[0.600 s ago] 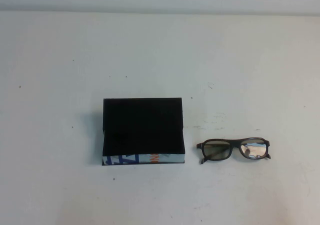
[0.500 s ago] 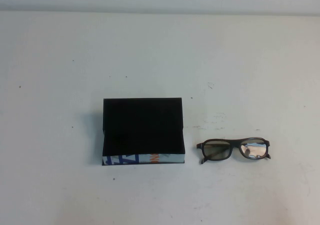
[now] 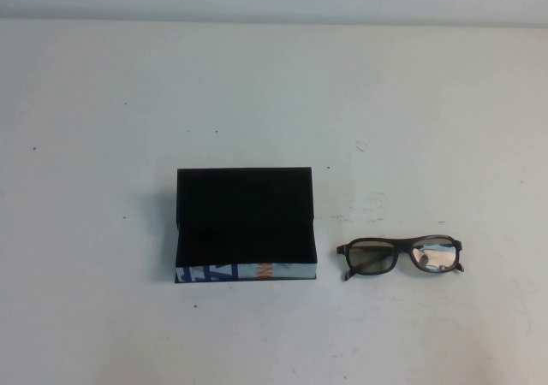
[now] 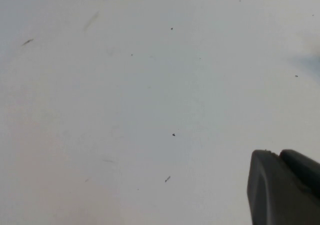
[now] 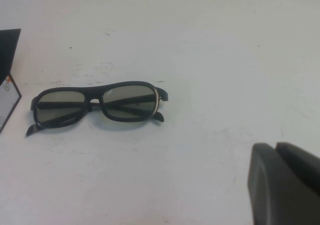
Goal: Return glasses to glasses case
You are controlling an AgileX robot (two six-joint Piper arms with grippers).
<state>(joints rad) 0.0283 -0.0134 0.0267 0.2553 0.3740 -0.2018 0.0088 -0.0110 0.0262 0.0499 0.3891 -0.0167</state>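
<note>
**Glasses wait beside the open case**

The glasses [image 3: 399, 256] lie folded on the white table [image 3: 274, 85], just to the right of the glasses case [image 3: 246, 224]. The case is open, with its lid up. Neither arm shows from above. Only a dark bit of the left gripper [image 4: 285, 187] and the right gripper [image 5: 285, 182] shows in its own wrist view, but both claws are shut. The glasses look light, thin and easy to scratch. The middle bridge seems the best place to pinch, not the shiny lenses.

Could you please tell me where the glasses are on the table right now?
In the high view the glasses lie on the table right of centre, just right of the glasses case, apart from it, with neither gripper near.
</note>
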